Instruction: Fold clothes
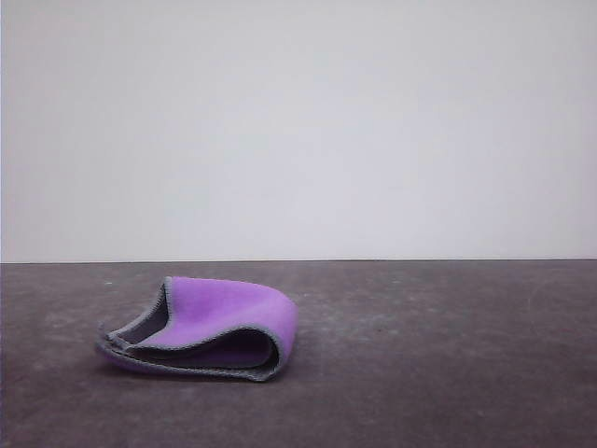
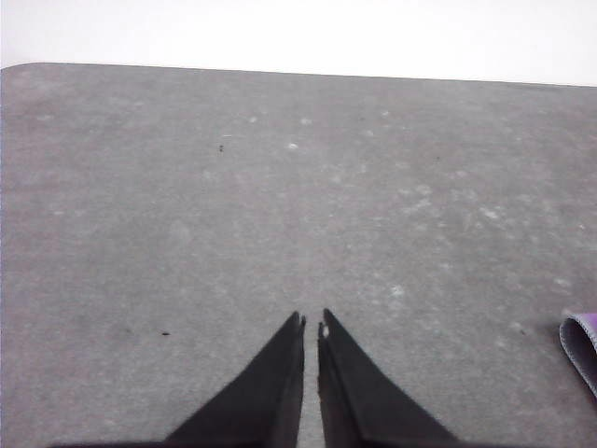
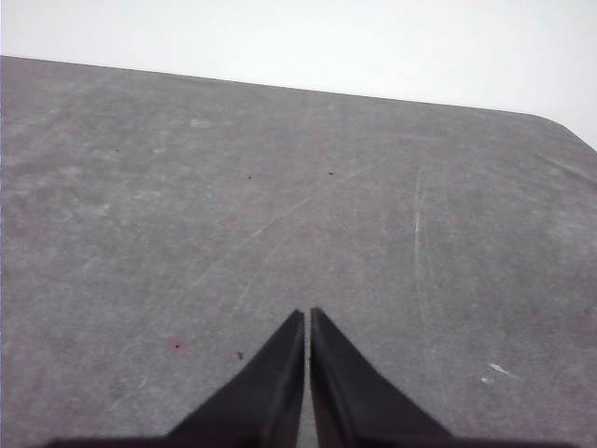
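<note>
The left gripper (image 2: 312,322) hangs over bare grey table (image 2: 187,187). Its two black fingers (image 2: 270,383) are drawn together, with a thin slit between the tips and nothing held. In the left wrist view, the table's far edge runs straight against a white wall (image 2: 298,28), and one far corner is rounded. The surface ahead of the tips is open, marked by pale specks and scuffs.

The cloth (image 1: 201,329) lies on the table's left-of-centre area in the front view, near the front. It is loosely folded over itself: the purple face is outward on top, the dark grey face shows inside the fold, and the grey stitched edging traces the open lip facing the camera. The fold is rounded at its right end. A corner of the cloth (image 2: 580,343) appears at the margin of the left wrist view, apart from the fingers; how far cannot be judged.

To the right of the cloth, the table is free to its right limit.

The right gripper (image 3: 307,317) sits over bare table, fingers pressed nearly tip to tip, holding nothing. Fine scratches cross the surface, and the far corner is rounded.
</note>
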Robot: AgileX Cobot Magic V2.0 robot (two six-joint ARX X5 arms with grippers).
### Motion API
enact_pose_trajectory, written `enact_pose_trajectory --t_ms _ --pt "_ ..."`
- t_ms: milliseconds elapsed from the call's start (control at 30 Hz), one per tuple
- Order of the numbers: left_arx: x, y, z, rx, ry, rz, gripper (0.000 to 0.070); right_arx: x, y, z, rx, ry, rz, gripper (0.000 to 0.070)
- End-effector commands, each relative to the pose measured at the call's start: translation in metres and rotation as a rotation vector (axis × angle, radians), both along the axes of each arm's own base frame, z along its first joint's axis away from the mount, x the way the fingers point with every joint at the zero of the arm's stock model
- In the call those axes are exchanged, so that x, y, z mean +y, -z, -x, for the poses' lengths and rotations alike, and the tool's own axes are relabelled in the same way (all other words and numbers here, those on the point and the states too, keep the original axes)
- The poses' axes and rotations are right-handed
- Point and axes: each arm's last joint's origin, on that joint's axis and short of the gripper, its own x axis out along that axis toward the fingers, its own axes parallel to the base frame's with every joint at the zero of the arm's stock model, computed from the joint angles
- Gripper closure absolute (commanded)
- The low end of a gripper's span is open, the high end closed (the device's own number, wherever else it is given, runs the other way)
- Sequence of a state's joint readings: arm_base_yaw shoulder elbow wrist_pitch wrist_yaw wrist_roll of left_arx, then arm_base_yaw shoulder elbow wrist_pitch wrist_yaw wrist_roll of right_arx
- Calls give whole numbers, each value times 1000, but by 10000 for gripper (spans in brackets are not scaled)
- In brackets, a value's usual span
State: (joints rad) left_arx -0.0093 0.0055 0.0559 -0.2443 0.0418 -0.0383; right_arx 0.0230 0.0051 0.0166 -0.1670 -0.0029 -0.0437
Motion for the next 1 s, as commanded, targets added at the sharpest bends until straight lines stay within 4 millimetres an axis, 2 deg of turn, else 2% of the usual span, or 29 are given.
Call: enact_pose_trajectory --t_ms 0,967 --pt "0 6 0 32 -1 0 684 0 0 0 -9 8 -17 693" --pt "0 6 0 32 -1 0 684 0 0 0 -9 8 -17 693"
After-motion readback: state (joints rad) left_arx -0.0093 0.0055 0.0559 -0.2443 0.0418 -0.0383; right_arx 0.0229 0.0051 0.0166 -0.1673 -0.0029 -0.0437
